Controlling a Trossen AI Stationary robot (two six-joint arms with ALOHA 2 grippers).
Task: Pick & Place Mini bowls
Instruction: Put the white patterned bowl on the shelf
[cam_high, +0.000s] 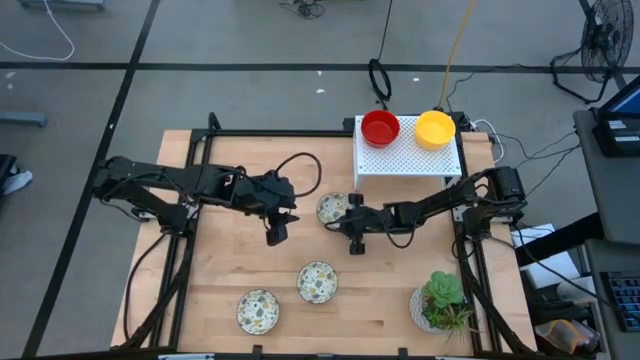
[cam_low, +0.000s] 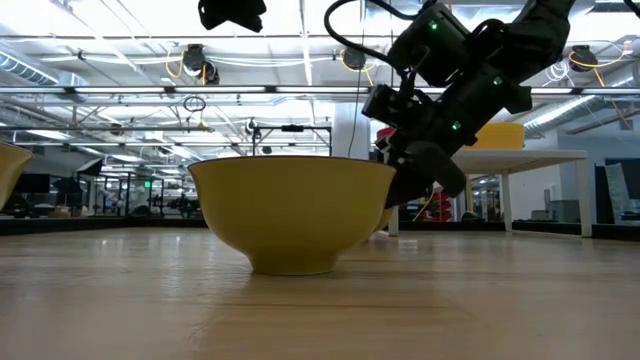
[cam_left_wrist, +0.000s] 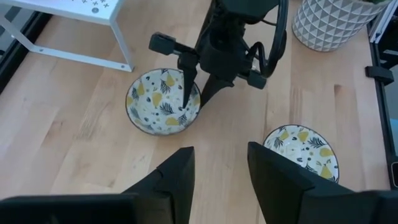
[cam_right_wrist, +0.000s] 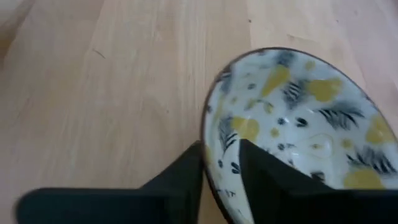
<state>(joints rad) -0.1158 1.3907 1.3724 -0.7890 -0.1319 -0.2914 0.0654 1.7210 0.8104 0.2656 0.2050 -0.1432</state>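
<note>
Three whitish mini bowls with a yellow-and-dark pattern stand on the table: one at the middle (cam_high: 331, 208) (cam_left_wrist: 163, 101) (cam_right_wrist: 298, 130), one nearer (cam_high: 317, 282) (cam_left_wrist: 302, 149) and one near the front edge (cam_high: 258, 311). A red bowl (cam_high: 380, 127) and a yellow bowl (cam_high: 435, 128) sit on the white rack (cam_high: 408, 158). My right gripper (cam_high: 352, 222) (cam_left_wrist: 198, 93) (cam_right_wrist: 221, 171) is closing on the middle bowl's rim. My left gripper (cam_high: 275, 235) (cam_left_wrist: 221, 168) hovers open to that bowl's left, holding nothing. My right gripper straddles the middle bowl's rim (cam_right_wrist: 209, 155) on the near side. One finger (cam_right_wrist: 267, 180) is inside the bowl and the other (cam_right_wrist: 180, 180) outside. The fingers slant down from the right. The bowl stands upright on the table.
A white pot with a green plant (cam_high: 440, 303) stands at the near right corner. The low view shows a bowl's yellow outer wall (cam_low: 290, 215) close in front of the right arm (cam_low: 450, 90). Bare wood lies left of the bowls.
</note>
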